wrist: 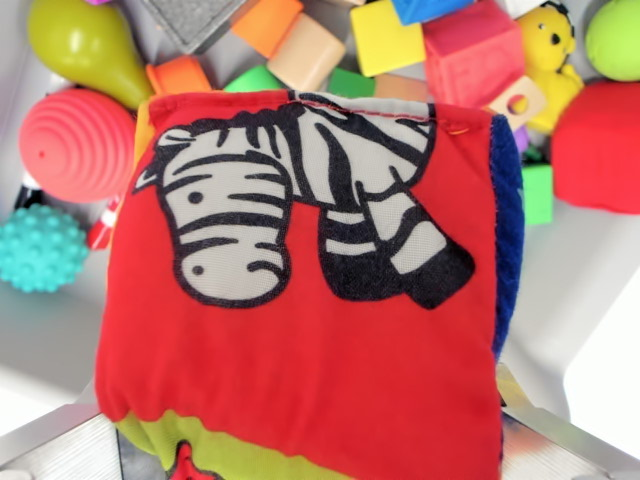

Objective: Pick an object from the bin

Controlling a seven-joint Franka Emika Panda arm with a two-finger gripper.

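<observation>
While my hand (300,470) holds the zebra cube (300,300) | soft fabric could slip | falls back into bin (600,300)

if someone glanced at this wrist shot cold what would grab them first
The red fabric cube with a zebra print fills most of the wrist view, very close to the camera, with a blue side on the wrist view's right. Behind it, along the top, lies a jumble of toys: a ribbed pink ball and a teal spiky ball at the left, a yellow block at top centre. The gripper fingers are not clearly visible.
</observation>
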